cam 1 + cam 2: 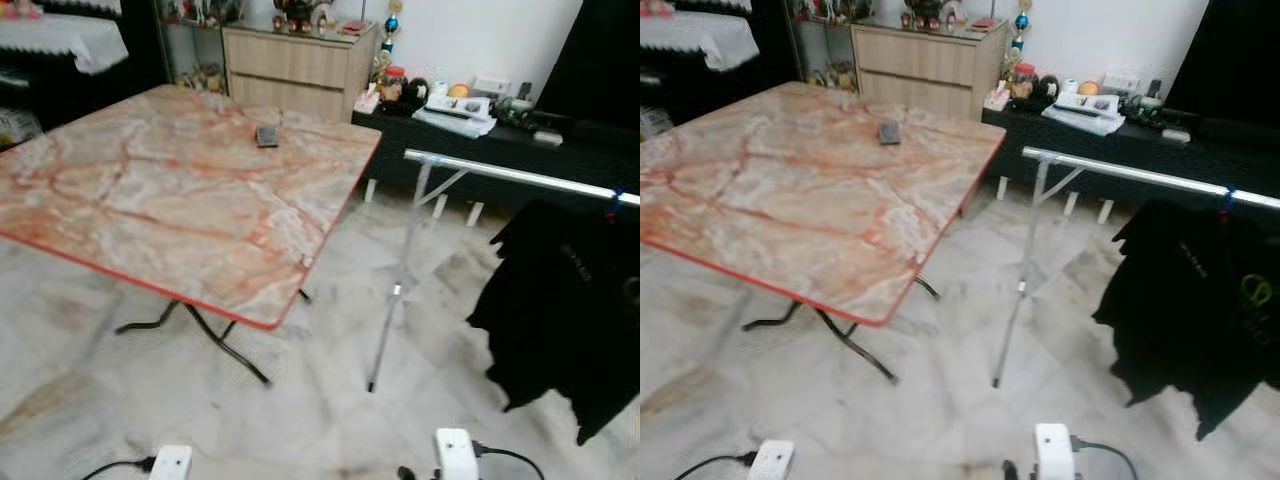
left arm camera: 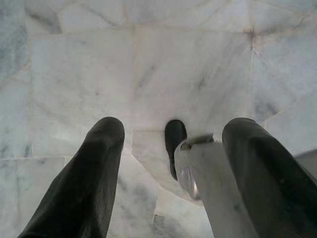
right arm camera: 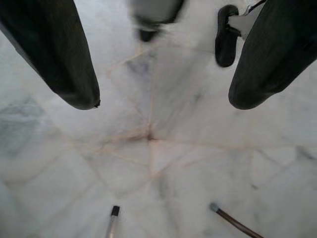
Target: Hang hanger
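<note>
Fingers apart, rail ahead-right.

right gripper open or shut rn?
Open. In the right wrist view the right gripper hangs over the marble floor with its two black fingers wide apart, nothing between them.

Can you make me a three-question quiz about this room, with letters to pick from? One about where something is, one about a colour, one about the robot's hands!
1. Where is the small dark thing?
A. on the table
B. on the floor
C. on the rail

2. What colour is the shirt hanging on the rail?
A. white
B. black
C. red

3. How are the jaws of the left gripper and right gripper?
A. both open and empty
B. both shut
C. holding a cup

Answers: 1 A, it lies on the marble-patterned top. 2 B, dark cloth hangs from the silver bar. 3 A, bare floor shows between each pair of fingers.
</note>
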